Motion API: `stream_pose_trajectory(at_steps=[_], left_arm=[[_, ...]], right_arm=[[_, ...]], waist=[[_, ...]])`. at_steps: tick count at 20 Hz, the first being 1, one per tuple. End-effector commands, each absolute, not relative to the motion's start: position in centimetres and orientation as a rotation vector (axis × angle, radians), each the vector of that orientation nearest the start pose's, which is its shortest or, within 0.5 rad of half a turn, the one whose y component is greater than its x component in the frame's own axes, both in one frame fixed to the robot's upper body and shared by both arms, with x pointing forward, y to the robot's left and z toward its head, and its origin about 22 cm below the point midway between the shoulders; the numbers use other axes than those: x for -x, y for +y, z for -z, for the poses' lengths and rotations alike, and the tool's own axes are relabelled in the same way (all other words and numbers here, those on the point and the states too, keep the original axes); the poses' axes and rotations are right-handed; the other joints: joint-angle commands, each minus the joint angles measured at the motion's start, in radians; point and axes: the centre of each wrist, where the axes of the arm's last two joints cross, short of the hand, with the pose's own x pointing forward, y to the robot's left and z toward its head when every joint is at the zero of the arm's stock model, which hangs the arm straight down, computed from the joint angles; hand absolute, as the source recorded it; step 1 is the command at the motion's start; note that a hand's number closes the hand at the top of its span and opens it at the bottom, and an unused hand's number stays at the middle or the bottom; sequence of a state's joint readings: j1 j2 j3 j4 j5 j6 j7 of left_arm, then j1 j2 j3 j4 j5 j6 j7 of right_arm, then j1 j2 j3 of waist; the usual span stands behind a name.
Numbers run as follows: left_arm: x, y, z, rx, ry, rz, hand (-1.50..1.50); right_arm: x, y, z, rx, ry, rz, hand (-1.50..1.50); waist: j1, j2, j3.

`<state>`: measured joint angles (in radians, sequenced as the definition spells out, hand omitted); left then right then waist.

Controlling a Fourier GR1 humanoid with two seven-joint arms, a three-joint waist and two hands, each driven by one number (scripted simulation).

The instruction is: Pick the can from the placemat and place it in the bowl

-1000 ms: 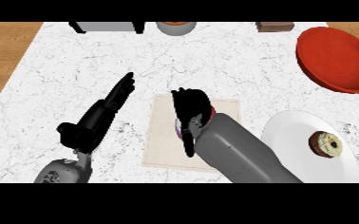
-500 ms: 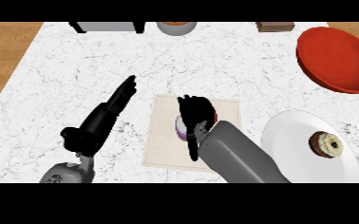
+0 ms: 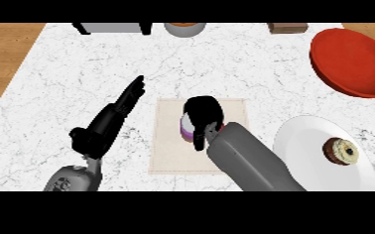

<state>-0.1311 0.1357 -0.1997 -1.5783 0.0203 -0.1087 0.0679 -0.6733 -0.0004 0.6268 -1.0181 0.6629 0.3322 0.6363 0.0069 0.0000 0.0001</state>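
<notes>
White marble-veined stone makes up the table [image 3: 219,64], with wood showing past its left edge and a few kitchen items lined along the far side. Near the middle lies a pale beige placemat [image 3: 234,114], and the can [image 3: 187,129] stands upright on it, only a sliver of its white and purple side showing on the left. The right hand [image 3: 203,116] has its black fingers curled down over the can's top and side, so it is grasping the can, which appears to be on the mat and not yet lifted, though contact underneath is hidden. The left hand [image 3: 117,114] rests just left of the mat, fingers straight and released, holding nothing. The red bowl [image 3: 345,62] sits well apart at the far right edge, and a white plate [image 3: 307,153] carrying a small round pastry [image 3: 342,151] lies between it and the robot. As a judgement, the can should be stiff and fairly light, its smooth round wall prone to slipping or tipping if taken too high; a hold around the middle of the side, thumb opposite the fingers, seems safest. The carry ought to pass above the plate and lower the can into the bowl's hollow.
</notes>
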Motion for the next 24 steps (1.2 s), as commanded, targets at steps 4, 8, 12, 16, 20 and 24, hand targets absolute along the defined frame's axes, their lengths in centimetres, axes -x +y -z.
stream_pose_trajectory(at_steps=[4, 8, 12, 16, 20, 24], left_arm=[[-27.3, 20.3, -3.6, 0.145, -1.587, 0.386, 0.0], [-25.9, 19.6, -3.0, 0.179, -1.605, 0.38, 0.0], [-26.0, 20.5, -2.9, 0.189, -1.596, 0.399, 0.0], [-26.5, 21.1, -3.9, 0.194, -1.593, 0.405, 0.0], [-26.7, 20.8, -3.5, 0.19, -1.585, 0.395, 0.0], [-26.4, 20.3, -3.4, 0.181, -1.585, 0.381, 0.0]], right_arm=[[-34.9, -6.9, -2.5, 0.633, -0.954, -1.441, 1.5], [-39.7, -18.7, -4.8, 0.794, -0.908, -1.144, 1.5], [-40.9, -23.9, -3.4, 0.858, -0.876, -1.054, 1.5], [-41.8, -23.3, -4.4, 1.114, -0.871, -0.995, 1.5], [-42.1, -24.2, -5.9, 1.271, -0.976, -0.867, 1.5], [-43.5, -24.0, -10.9, 1.338, -1.192, -0.641, 1.5]], waist=[[-0.003, 0.002, 0.0], [0.006, 0.009, 0.001], [0.028, 0.014, 0.001], [0.024, 0.009, 0.001], [0.007, 0.004, 0.0], [0.0, -0.001, 0.0]])
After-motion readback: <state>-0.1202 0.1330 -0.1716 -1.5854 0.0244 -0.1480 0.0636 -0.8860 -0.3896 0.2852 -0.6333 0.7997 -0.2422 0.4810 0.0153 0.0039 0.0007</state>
